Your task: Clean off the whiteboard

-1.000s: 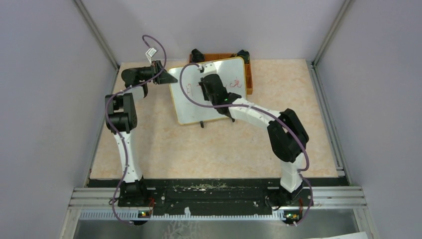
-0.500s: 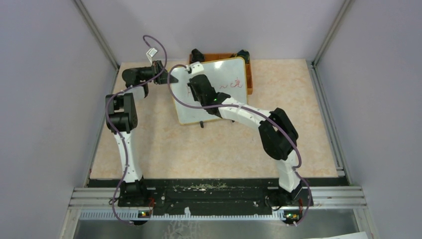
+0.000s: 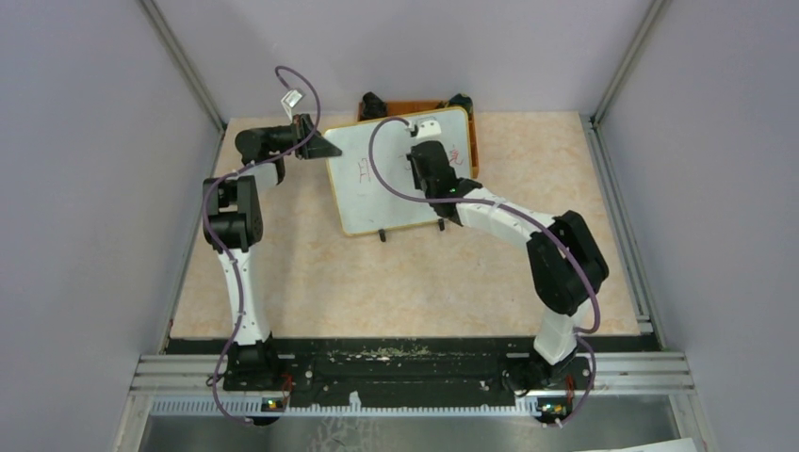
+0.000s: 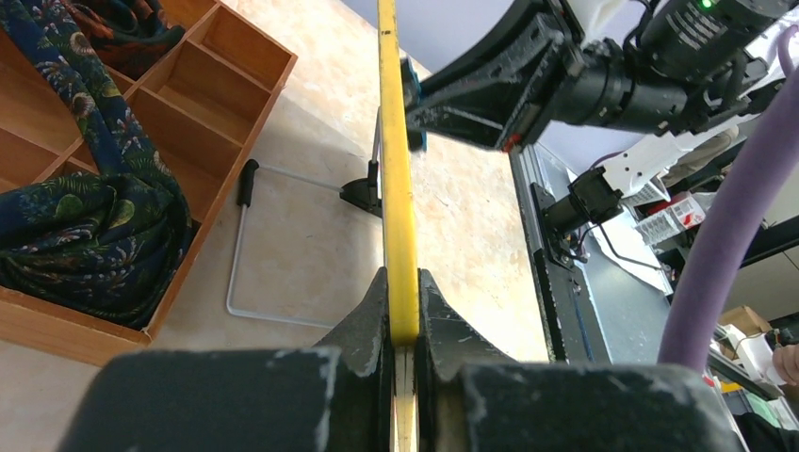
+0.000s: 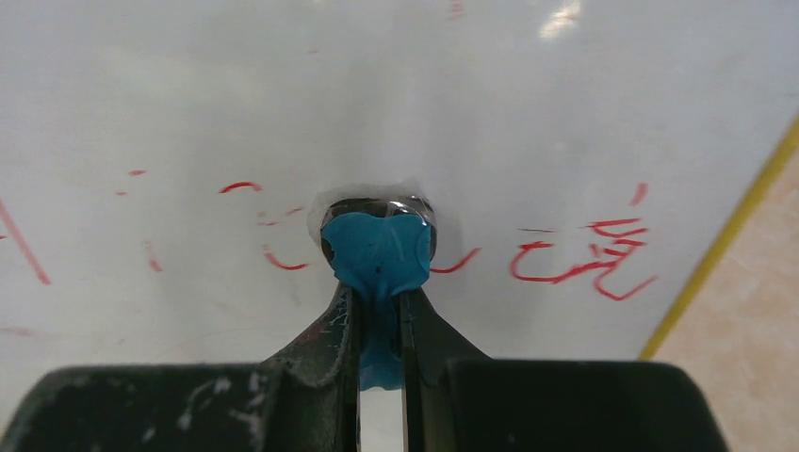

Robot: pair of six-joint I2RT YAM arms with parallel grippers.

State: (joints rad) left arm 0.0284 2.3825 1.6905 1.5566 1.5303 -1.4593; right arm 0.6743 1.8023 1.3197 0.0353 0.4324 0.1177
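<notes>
The whiteboard stands tilted at the back of the table, with red marks on its face. My left gripper is shut on its left edge; the left wrist view shows the yellow frame edge clamped between the fingers. My right gripper is shut on a blue eraser and presses it against the board's face near the upper right. Faint red strokes lie on both sides of the eraser.
An orange wooden tray with compartments stands behind the board; in the left wrist view it holds a dark patterned cloth. The board's wire stand rests on the table. Grey walls close in both sides.
My right gripper swept left across the board, then back right toward the upper right corner. The middle of the board shows fewer red marks. The left gripper stayed put.
</notes>
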